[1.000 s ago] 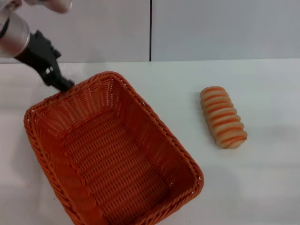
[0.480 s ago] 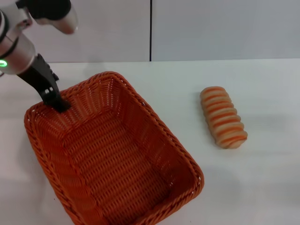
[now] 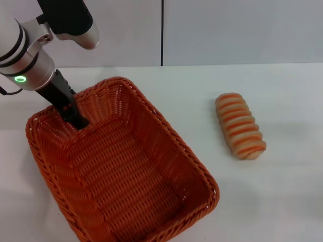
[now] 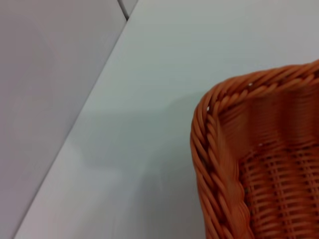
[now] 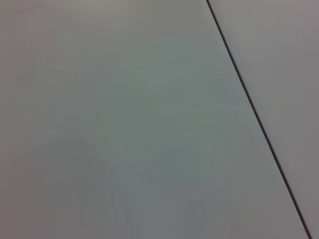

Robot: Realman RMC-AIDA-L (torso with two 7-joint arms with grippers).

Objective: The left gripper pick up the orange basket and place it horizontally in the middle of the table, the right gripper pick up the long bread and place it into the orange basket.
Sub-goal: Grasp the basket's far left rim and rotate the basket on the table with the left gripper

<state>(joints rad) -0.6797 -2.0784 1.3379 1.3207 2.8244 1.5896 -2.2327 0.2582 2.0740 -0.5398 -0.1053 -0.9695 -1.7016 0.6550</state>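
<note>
The left claw reaches down from the upper left and its black tip sits at the far-left wall of the basket, dipping just inside the braided rim; whether its fingers are spread or pinched on the wicker I cannot tell, since the tip is a single dark shape against the weave; the left wrist view shows only a rounded corner of the basket rim with bare bench beyond it, and none of the claw's own fingers.

The relation that matters is the basket's long axis; it runs diagonally, from the far left where the claw is toward the near right corner, so it is not yet lying crosswise in the middle of the bench; it also sits left of centre; the claw stands at one short end, so my guess is that a lift or drag from there would swing the far corner round, and the basket may tilt, being held at one end only.

The bread lies on the bench well to the right of the basket, apart from it, its long axis running roughly near-to-far with a slight slant; the right claw is out of sight, its wrist view showing only the pale wall panels and their dark seam.
</note>
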